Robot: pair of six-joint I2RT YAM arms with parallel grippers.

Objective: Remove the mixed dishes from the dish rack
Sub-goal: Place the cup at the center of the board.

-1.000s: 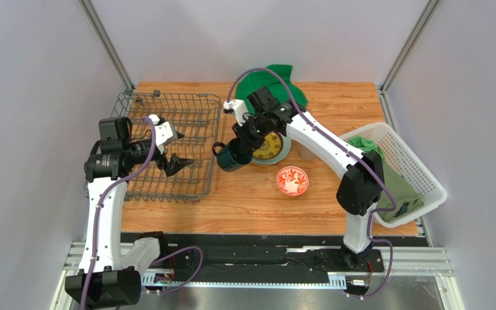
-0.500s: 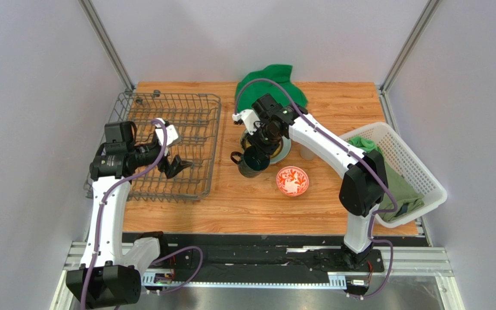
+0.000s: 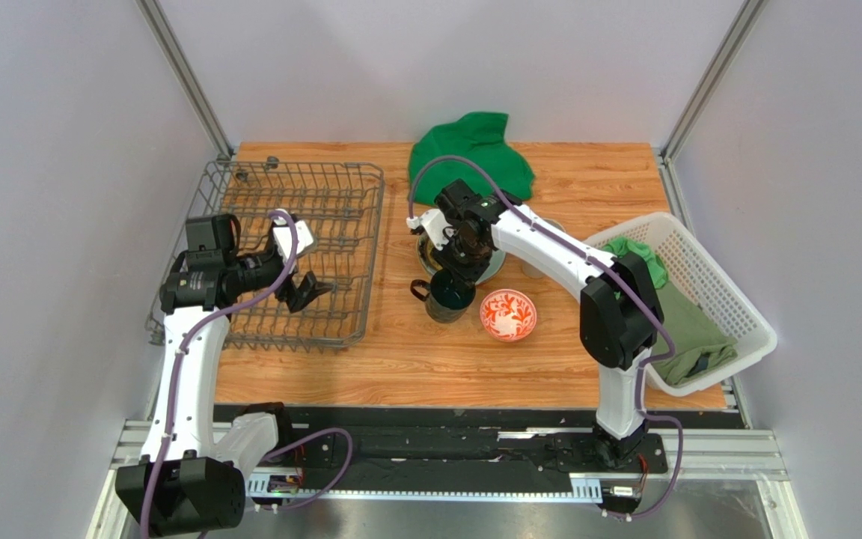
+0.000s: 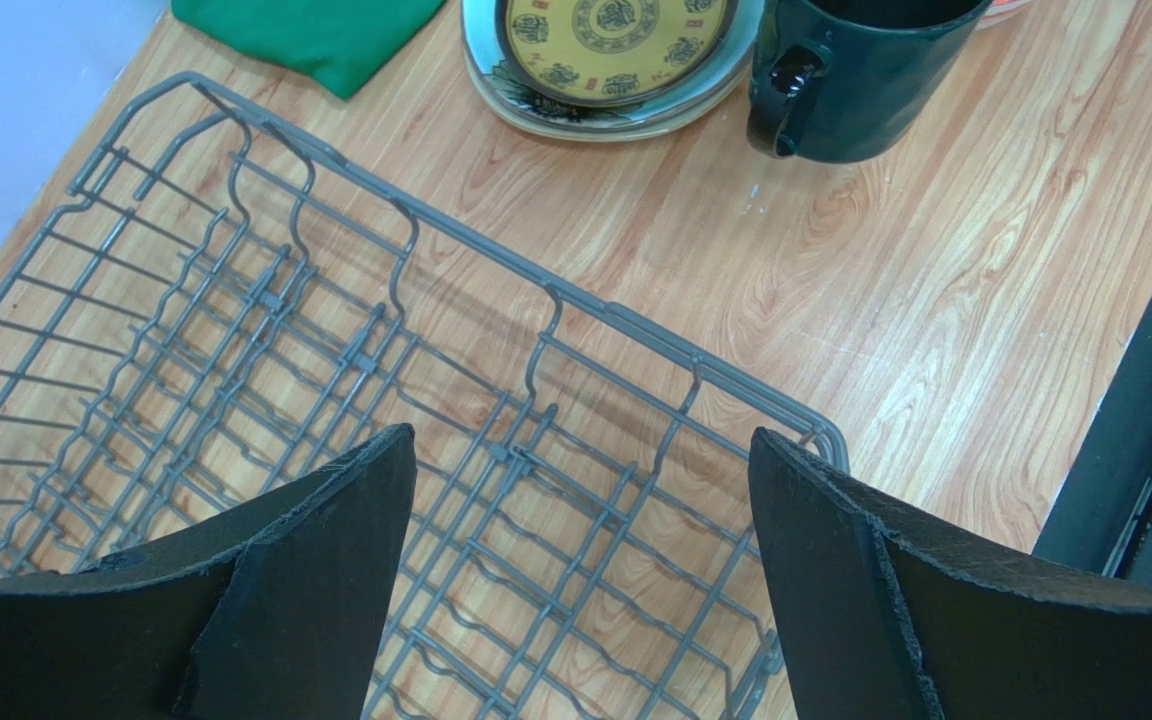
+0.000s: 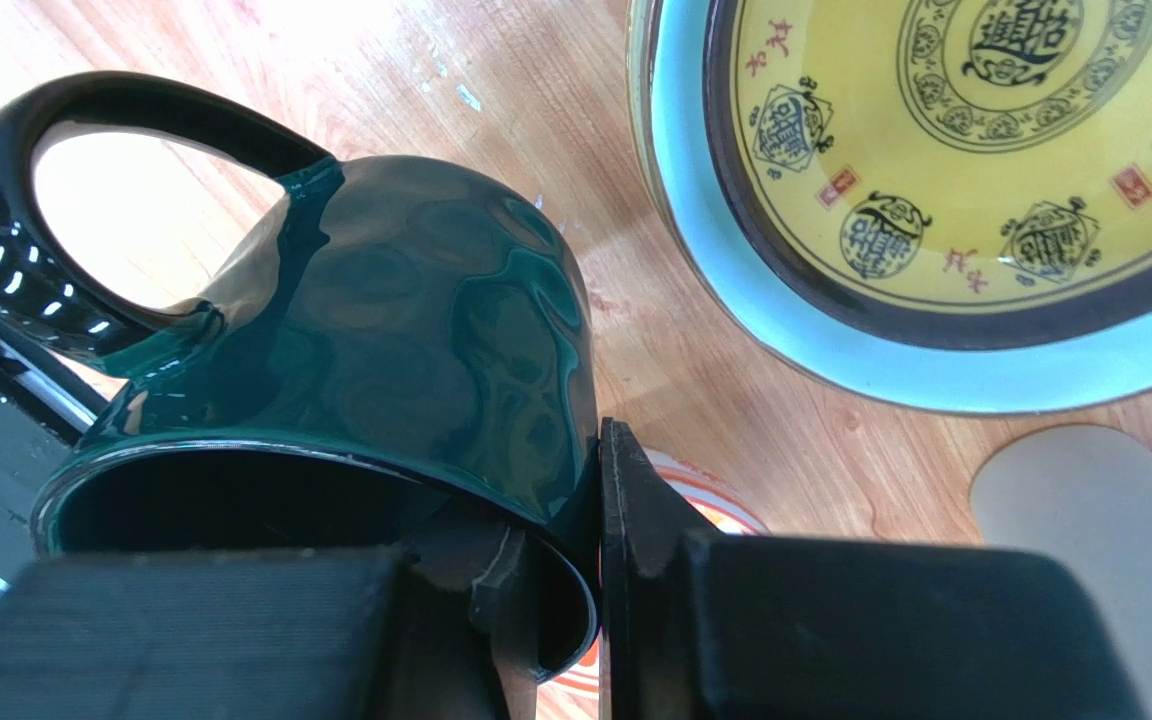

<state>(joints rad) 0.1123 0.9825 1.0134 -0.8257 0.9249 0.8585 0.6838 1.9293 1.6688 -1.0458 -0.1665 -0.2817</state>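
Wide-spread left gripper (image 4: 579,450) above the dish rack (image 4: 615,312), dark teal mug (image 4: 856,83) beyond

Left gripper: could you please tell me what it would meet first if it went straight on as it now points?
Probably the dish rack: its wire floor lies right ahead of the open left gripper. Depth is unclear; past the rim comes the dark teal mug.
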